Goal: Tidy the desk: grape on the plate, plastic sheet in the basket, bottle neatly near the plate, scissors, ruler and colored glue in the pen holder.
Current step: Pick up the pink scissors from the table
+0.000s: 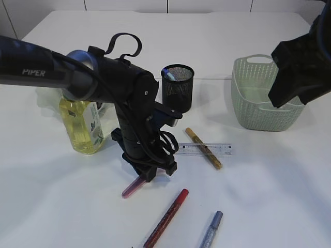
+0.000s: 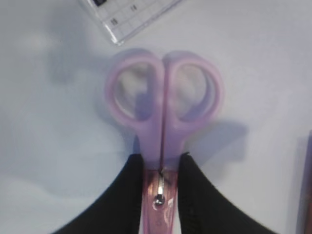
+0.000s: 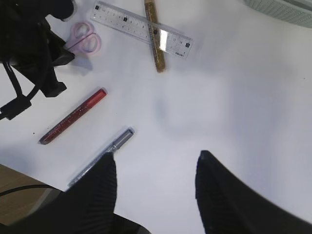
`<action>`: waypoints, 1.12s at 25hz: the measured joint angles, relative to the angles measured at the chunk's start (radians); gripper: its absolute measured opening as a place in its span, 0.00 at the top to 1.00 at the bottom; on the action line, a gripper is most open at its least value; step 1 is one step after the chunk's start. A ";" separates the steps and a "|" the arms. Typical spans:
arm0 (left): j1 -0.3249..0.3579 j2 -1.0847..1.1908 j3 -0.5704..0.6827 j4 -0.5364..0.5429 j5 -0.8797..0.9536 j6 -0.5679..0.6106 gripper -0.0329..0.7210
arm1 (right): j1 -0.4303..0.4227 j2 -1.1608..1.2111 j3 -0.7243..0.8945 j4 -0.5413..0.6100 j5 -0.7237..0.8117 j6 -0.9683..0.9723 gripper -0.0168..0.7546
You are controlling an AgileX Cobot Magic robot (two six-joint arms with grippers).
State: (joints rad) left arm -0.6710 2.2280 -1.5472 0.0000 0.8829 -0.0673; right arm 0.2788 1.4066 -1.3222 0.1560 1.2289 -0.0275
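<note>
From my station I count three glue pens lying near the ruler [image 1: 207, 150]: a gold one [image 1: 203, 148] resting across it, a red one [image 1: 166, 218] in front of it, and a silvery-blue one [image 1: 211, 229] beside the red. There is one ruler, one pair of scissors [image 2: 163, 112] just left of it, one mesh pen holder [image 1: 177, 87] behind it, one bottle [image 1: 83, 121] far left, and one basket [image 1: 261, 95] to its right.

White table [image 1: 269, 196] under soft light
Behind it, pale wall panels [image 1: 207, 5] (thin dark lines between them); brown wood [image 3: 14, 178] past the table's edge.
</note>
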 joint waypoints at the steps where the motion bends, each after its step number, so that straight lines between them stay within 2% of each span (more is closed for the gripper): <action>1: 0.000 -0.005 0.000 0.000 0.000 0.000 0.77 | 0.000 0.000 0.000 0.000 -0.002 0.000 0.44; 28: 0.000 -0.174 0.000 0.000 0.019 0.000 0.77 | 0.000 0.000 0.000 0.000 -0.049 -0.009 0.44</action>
State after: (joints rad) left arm -0.6710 2.0544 -1.5472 0.0000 0.9022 -0.0673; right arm 0.2788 1.4066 -1.3222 0.1560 1.1802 -0.0365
